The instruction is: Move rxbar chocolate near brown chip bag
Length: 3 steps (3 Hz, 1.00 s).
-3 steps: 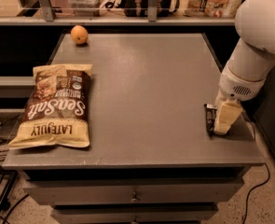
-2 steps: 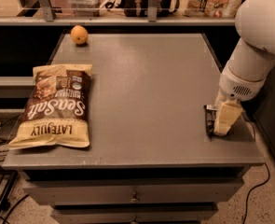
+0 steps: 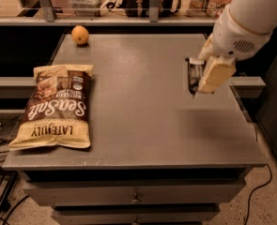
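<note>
The brown chip bag (image 3: 56, 108) lies flat on the left side of the grey table (image 3: 142, 125), its "Sea Salt" lettering facing up. The rxbar chocolate (image 3: 194, 75), a small black bar with white print, hangs upright in the air over the table's right side. My gripper (image 3: 204, 76) is shut on the bar, with a cream finger (image 3: 215, 74) covering its right side. The white arm reaches in from the upper right. The bar is far from the bag, most of the table's width to its right.
A round orange fruit (image 3: 80, 34) sits at the table's back left corner. A shelf with boxes and bags runs behind the table. Drawers are below the front edge. Cables lie on the floor at the left and right.
The gripper has lifted the rxbar chocolate off the table's right front area and now holds it higher. The chip bag and the orange have not moved.
</note>
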{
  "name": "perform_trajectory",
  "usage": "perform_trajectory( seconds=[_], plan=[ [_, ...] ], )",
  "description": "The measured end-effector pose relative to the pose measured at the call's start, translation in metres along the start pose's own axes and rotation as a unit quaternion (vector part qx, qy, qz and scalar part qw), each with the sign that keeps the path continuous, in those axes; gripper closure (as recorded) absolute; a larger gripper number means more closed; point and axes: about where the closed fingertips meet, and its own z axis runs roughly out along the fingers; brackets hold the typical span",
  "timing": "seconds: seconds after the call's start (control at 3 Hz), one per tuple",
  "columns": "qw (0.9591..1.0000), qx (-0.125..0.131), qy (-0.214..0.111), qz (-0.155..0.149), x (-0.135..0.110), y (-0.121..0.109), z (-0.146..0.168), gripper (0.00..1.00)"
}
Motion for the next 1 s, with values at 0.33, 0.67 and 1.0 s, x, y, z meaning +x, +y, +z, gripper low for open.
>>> perform_trajectory(
  seconds=[0.33,0.67,1.0],
  plan=[
    [0.9974,0.007,-0.066,-0.029,-0.044,-0.008,-0.038,1.0],
    [0.9964,0.016,-0.078,-0.03,-0.05,-0.011,-0.048,1.0],
    [0.9942,-0.003,-0.093,-0.054,-0.072,0.001,-0.03,1.0]
  ],
)
